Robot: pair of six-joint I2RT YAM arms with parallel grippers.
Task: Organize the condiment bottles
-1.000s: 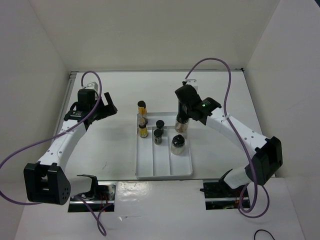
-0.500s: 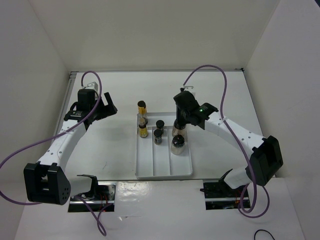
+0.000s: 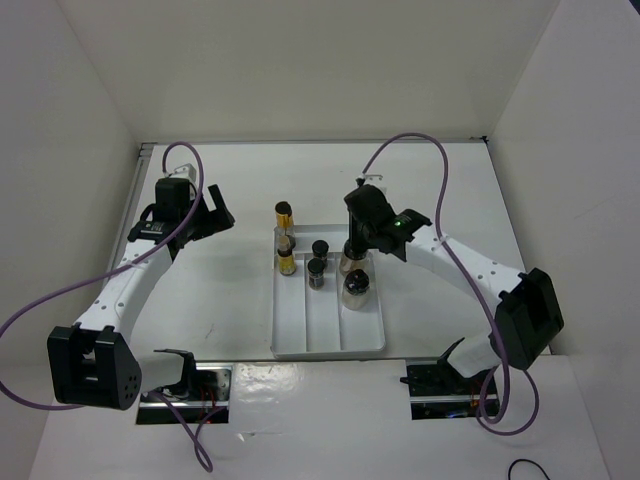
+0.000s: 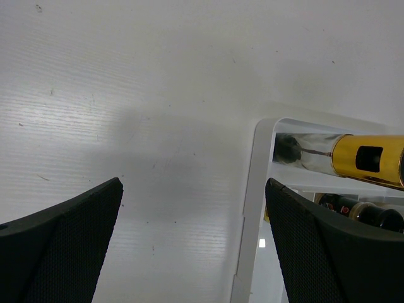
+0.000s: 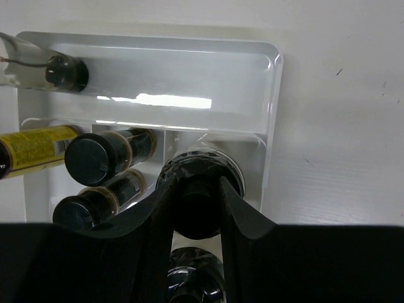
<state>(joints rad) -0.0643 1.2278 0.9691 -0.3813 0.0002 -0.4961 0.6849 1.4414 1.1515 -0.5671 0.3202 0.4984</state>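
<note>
The white tray (image 3: 330, 335) holds several black-capped jars. My right gripper (image 3: 357, 243) is shut on the black cap of a pale beige jar (image 3: 353, 266) and holds it upright in the tray's right section, just behind a second beige jar (image 3: 357, 287). In the right wrist view the gripper (image 5: 197, 203) clamps that jar (image 5: 232, 169). Two dark brown jars (image 3: 318, 260) stand in the middle section. A yellow jar (image 3: 287, 262) stands in the left section. Another yellow jar (image 3: 285, 214) stands in the tray's far left corner. My left gripper (image 3: 207, 215) is open and empty, left of the tray.
In the left wrist view the gripper (image 4: 192, 252) hangs over bare table beside the tray's wall (image 4: 249, 208), with a standing yellow jar (image 4: 366, 158) to the right. White walls enclose the table on three sides. Purple cables loop above both arms.
My right gripper has moved left and toward the near side with the beige jar, bringing it close behind the second beige jar. The left arm has not moved.
</note>
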